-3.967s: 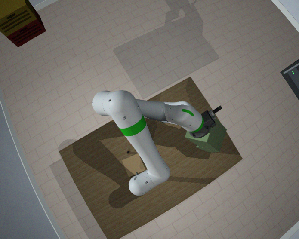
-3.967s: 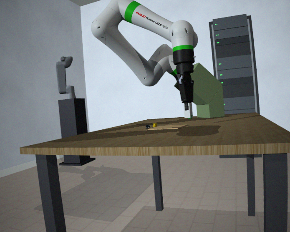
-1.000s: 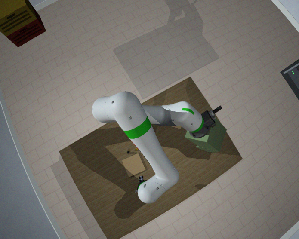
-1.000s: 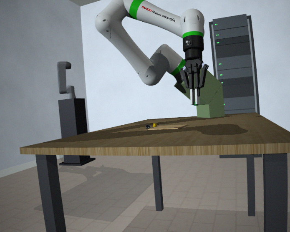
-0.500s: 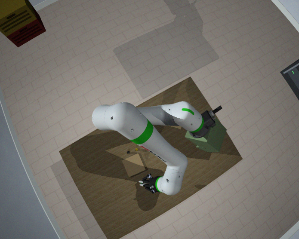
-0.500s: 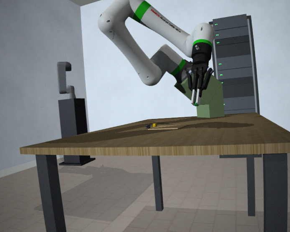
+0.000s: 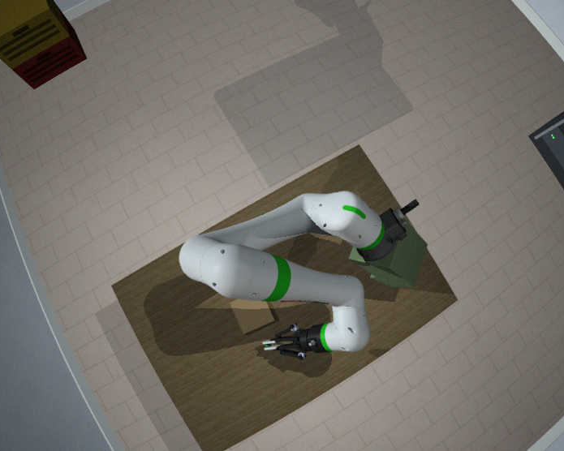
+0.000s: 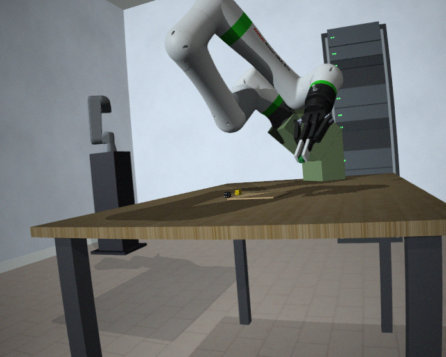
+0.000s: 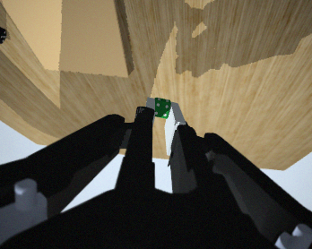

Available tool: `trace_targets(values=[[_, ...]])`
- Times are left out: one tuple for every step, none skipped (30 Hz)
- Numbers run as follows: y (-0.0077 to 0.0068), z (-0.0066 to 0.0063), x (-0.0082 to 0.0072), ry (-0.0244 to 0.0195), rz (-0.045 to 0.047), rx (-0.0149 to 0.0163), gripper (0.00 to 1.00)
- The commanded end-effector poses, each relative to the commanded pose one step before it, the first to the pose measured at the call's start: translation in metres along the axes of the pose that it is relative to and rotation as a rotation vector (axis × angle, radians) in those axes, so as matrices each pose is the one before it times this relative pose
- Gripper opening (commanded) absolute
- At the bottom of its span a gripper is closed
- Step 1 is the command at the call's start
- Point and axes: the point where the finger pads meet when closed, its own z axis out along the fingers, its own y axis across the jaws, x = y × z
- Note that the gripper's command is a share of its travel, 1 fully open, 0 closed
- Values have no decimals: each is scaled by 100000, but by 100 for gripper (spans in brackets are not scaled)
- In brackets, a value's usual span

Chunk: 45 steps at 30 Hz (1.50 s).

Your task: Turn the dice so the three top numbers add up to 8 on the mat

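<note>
A wooden desk (image 8: 253, 226) on dark legs stands on a tiled floor (image 7: 141, 145). A dark server rack (image 8: 384, 95), a yellow-and-red crate (image 7: 32, 40) and a dark pedestal (image 8: 111, 183) stand around it.

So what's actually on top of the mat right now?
Nothing visible: the mat looks bare in the exterior view. The black die and yellow die sit beside it; the green die is held aloft in the gripper. From above, the arm covers part.
</note>
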Motion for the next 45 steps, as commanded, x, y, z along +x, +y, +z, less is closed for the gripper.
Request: trace_targets(values=[[-248,151,274,-15587,439,554,7],[-32,30,46,-3646,-121,234,7],[0,-38,50,-2626,-17,35,7],[1,-8,7,-320,2,-3,7],[15,-80,53,-2266,45,-71,7],[0,0,0,0,0,0,7],[0,0,0,0,0,0,7],[19,-83,42,-1629,66,-102,7],[15,-66,29,-1060,59,-90,7],[9,-40,16,-584,38,-57,7],[4,-17,6,-230,16,-24,7],[1,-3,1,-35,3,-4,7],[0,1,1,0,0,0,7],[0,5,9,0,0,0,7],[0,13,23,-1,0,-1,7],[0,23,42,-2,0,-1,7],[0,36,66,-3,0,-2,7],[0,50,92,-4,1,-2,7],[-1,64,121,-5,3,-2,7],[0,81,151,-3,1,-2,7],[0,98,182,0,-1,0,7],[-1,113,211,0,2,1,7],[0,0,0,0,0,0,7],[0,0,0,0,0,0,7],[1,128,238,0,-2,-1,7],[-1,142,264,0,1,0,7],[-1,154,287,0,1,1,7],[1,165,307,0,-2,-1,7],[0,174,324,0,0,0,7],[-1,181,337,0,1,1,7],[-1,186,347,0,1,1,7],[1,190,353,0,-1,-1,7],[0,190,354,0,-1,-1,7],[0,189,352,0,0,0,7],[-1,185,345,0,1,0,7],[-2,179,334,-1,1,1,7],[1,173,320,1,-1,-1,7],[0,162,302,0,0,0,7],[-2,150,280,-1,1,1,7],[0,0,0,0,0,0,7],[0,0,0,0,0,0,7],[0,137,255,1,-1,-1,7],[-1,122,227,0,0,0,7],[0,106,197,0,0,0,7],[-1,88,166,-1,1,1,7]])
